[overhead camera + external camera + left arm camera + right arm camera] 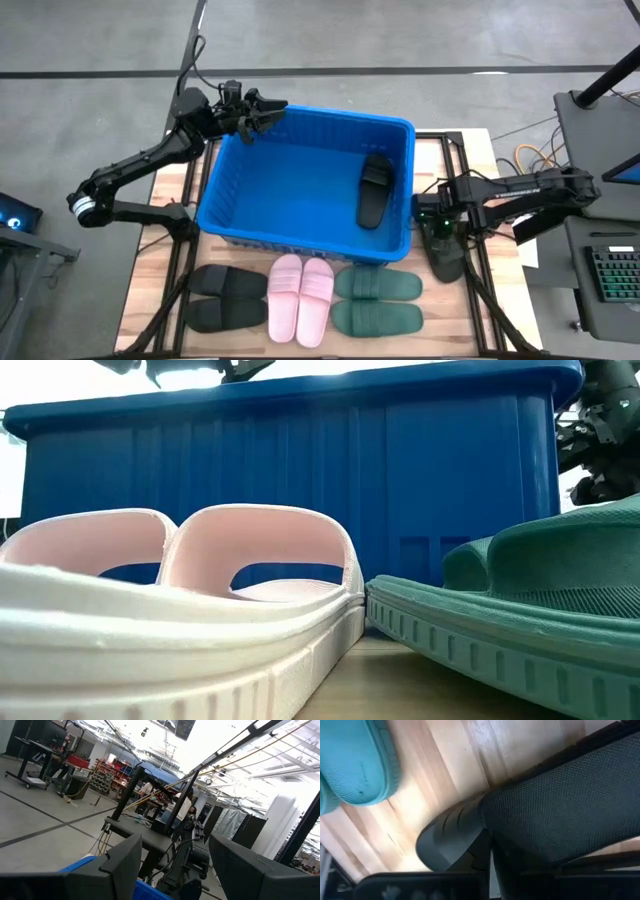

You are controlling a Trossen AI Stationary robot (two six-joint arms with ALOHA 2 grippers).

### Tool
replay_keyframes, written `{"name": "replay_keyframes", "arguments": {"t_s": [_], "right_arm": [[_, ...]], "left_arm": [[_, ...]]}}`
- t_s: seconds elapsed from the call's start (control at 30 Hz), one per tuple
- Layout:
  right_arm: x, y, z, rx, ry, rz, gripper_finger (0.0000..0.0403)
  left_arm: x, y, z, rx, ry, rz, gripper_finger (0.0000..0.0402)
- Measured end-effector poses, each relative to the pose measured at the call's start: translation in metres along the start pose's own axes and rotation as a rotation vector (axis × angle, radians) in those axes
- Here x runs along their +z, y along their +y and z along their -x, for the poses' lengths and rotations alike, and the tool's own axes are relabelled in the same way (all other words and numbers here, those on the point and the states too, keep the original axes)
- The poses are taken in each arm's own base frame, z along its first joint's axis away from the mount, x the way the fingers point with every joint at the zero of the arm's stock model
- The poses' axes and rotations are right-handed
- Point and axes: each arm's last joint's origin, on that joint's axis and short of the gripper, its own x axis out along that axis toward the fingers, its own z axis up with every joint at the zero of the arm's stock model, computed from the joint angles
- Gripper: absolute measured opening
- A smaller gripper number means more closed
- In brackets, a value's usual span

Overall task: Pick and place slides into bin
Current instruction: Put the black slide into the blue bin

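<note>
High view: blue bin (300, 190) at the middle of the wooden table (162, 200), 1 black slide (375, 190) lying inside it near its right wall. Along the table's front edge, a row of 3 pairs: black pair (226, 298) toward the front-left corner, pink pair (301, 298) in the middle, green pair (377, 302) to the right, pink touching green. Another black slide (445, 247) on the table just beside the bin's right wall, toward the right edge.

Right gripper (437, 222) just above that black slide, fingers closed tight on nothing. Right wrist view: dark textured strap (560, 815) and sole (451, 840) of the same slide filling the foreground over the wood, heel of a green slide (357, 762) just beyond.

Left gripper (258, 112) raised above the bin's back-left corner, fingers part open, holding nothing. Left wrist view: 2 dark fingers (122, 865) apart with empty air between, a sliver of the blue bin's rim (80, 862) below, room with racks and people far behind.

Low view: pink pair (200, 610) close up at left, green slide (520, 610) at right, bin wall (300, 480) standing behind both.
</note>
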Motion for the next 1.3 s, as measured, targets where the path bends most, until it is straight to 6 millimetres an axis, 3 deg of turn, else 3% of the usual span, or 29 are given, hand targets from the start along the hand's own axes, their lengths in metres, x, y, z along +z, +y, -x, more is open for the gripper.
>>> {"name": "replay_keyframes", "arguments": {"t_s": [0.43,0.7,0.83,1.0,1.2,1.3], "right_arm": [[-0.005,0.009,0.048,0.003,-0.181,-0.085,0.0008],[-0.015,0.008,0.053,-0.015,-0.094,-0.132,0.0016],[-0.022,0.013,0.063,0.053,-0.125,-0.098,0.0050],[-0.031,0.015,0.066,0.060,-0.200,0.021,0.0121],[-0.029,0.010,0.034,0.060,0.011,0.034,0.0195],[-0.018,0.011,0.026,-0.003,-0.020,0.069,0.0219]], "left_arm": [[0.000,0.000,0.000,0.000,0.000,0.003,0.0217],[0.000,0.000,0.000,0.000,0.000,0.003,0.0217],[0.000,0.000,0.000,0.000,0.000,0.003,0.0217],[0.000,0.000,0.000,0.000,0.000,0.002,0.0217],[0.000,0.000,0.000,0.001,0.000,0.003,0.0217],[0.000,0.000,0.000,0.000,0.001,0.005,0.0217]]}}
